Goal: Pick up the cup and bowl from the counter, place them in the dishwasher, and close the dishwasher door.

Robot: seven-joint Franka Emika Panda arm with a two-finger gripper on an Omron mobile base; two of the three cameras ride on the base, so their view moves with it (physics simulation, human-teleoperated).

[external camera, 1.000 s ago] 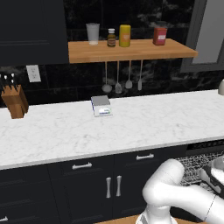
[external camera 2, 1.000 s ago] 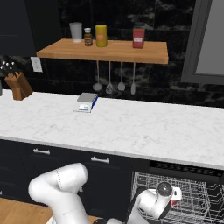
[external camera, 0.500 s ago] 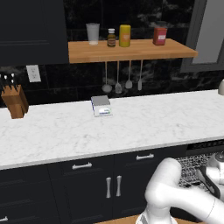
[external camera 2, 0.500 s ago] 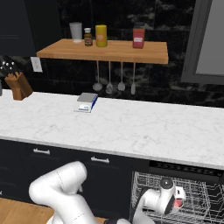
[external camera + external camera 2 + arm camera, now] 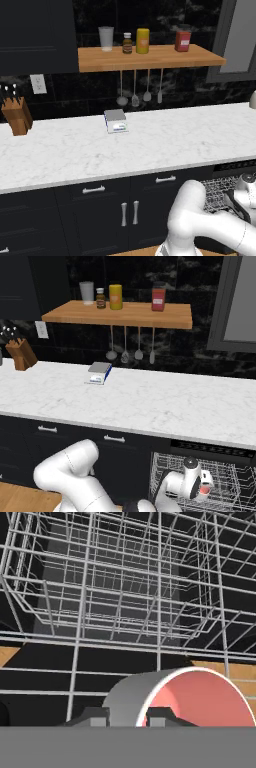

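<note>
Grey cup (image 5: pixel 175 699) – round, red inside | wire racks (image 5: pixel 125 587) | hand (image 5: pixel 127 718) – fingertips straddle its rim, grip unclear

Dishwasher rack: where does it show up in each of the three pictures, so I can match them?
Left base view: the rack sits at the lower right, under the counter.
Right base view: lower right, again under the counter.
Hand view: its wires cross the top and middle.
Shared landmark: the cup, red inside, also at the rack in the right base view.
</note>
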